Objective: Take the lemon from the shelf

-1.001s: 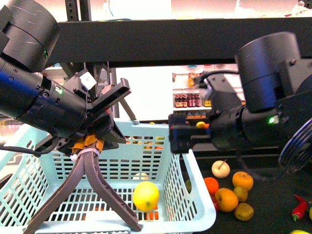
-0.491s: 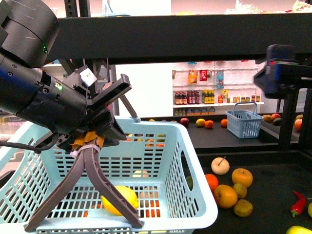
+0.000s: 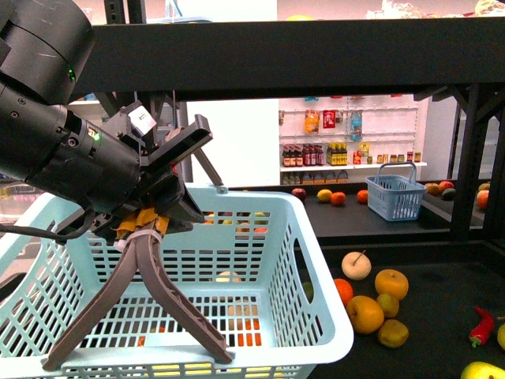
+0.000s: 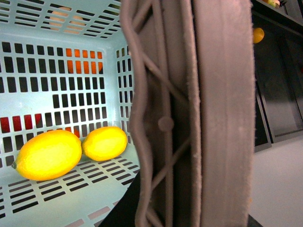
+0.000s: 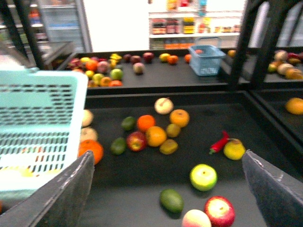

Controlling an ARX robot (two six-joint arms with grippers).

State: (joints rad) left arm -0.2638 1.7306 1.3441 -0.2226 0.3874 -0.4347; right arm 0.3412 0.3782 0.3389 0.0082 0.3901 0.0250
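Left wrist view gives you the lemon (image 4: 47, 155) best. It is a bright yellow oval lying on the slatted floor of the light-blue basket (image 4: 57, 71), with a second lemon (image 4: 105, 143) just beside it and seemingly touching. Another yellow fruit (image 5: 234, 149) lies on the bench (image 5: 132, 189) toward its right edge, just beside a red chilli (image 5: 218, 142). It may be a lemon too, but the right wrist view is too soft to say.

Treat the lemon as a firm, fairly light fruit with a smooth, waxy rind. It should not crush easily, but it will roll and can squirt out of a pinch. Take it across the short waist, with the pads on the broad flanks rather than the tapered ends.

Your left end effector (image 3: 138, 362) hangs above the basket, fingers splayed wide with nothing between them. Your right end effector (image 5: 166, 161) is likewise spread apart and empty, looking over loose fruit on the bench; the front view does not show it.

The basket takes up the bench's left side, under the upper deck of the shelf (image 3: 316, 63).

You get no readable writing. The white tag (image 3: 142, 122) on the left end effector shows no legible print, and the bottles (image 3: 335, 154) on the far store shelves have labels too small to read.
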